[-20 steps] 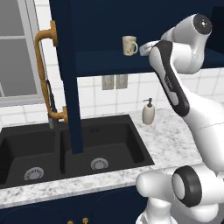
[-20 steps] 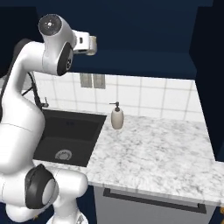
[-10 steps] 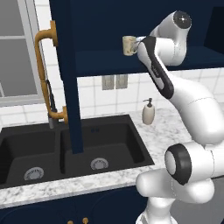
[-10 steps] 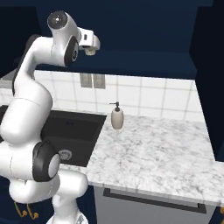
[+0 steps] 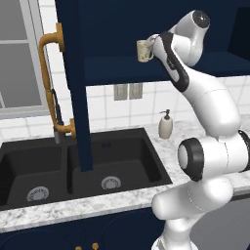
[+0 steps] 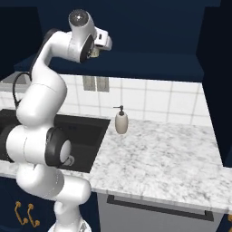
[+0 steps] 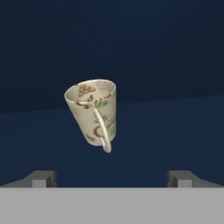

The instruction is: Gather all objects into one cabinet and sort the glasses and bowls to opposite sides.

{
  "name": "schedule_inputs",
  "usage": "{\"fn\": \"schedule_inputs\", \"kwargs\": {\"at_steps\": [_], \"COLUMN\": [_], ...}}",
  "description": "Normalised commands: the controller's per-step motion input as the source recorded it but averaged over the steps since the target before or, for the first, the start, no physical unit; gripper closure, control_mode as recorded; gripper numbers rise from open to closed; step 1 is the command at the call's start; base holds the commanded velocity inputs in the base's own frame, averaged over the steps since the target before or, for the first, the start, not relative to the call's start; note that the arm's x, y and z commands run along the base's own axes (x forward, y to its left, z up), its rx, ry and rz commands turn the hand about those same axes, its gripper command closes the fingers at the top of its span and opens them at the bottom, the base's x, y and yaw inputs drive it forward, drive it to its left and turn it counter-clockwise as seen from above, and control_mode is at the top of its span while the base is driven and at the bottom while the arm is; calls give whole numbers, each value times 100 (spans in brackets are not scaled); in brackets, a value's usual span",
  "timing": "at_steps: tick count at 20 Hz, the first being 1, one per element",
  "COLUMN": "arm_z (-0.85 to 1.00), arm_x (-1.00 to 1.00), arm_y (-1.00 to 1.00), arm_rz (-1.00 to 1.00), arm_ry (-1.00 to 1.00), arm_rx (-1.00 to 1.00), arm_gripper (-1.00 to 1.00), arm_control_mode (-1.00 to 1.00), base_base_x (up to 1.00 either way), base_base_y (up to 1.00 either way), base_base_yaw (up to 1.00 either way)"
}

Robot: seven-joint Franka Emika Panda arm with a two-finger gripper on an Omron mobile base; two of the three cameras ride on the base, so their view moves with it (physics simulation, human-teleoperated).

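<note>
**Gripper wide open before the mug**

Gripper [image 7: 111,179] spread wide, holding nothing, aimed at one cream mottled mug [image 7: 94,114] with its loop handle turned this way. Standing on the dark blue cabinet shelf [image 5: 117,68], just beside the hand. One white soap bottle [image 6: 121,121] on the marbled desk [image 6: 163,154], next to a black double sink [image 5: 73,166]. White tiled wall behind.

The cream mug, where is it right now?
The cream mug stands on the dark blue open cabinet shelf above the sink, just left of the open tool in the left base view.
</note>
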Motion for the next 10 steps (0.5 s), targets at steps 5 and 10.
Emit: {"fn": "schedule_inputs", "kwargs": {"at_steps": [5,10], "arm_z": [0,-16], "arm_x": [7,4], "arm_y": [-1,2], "arm_rz": [1,1], "arm_ry": [0,-1], "arm_rx": [9,6], "arm_gripper": [-100,-100], "arm_control_mode": [-100,-100], "base_base_x": [0,0], "base_base_y": [0,0], "base_base_yaw": [0,0]}}
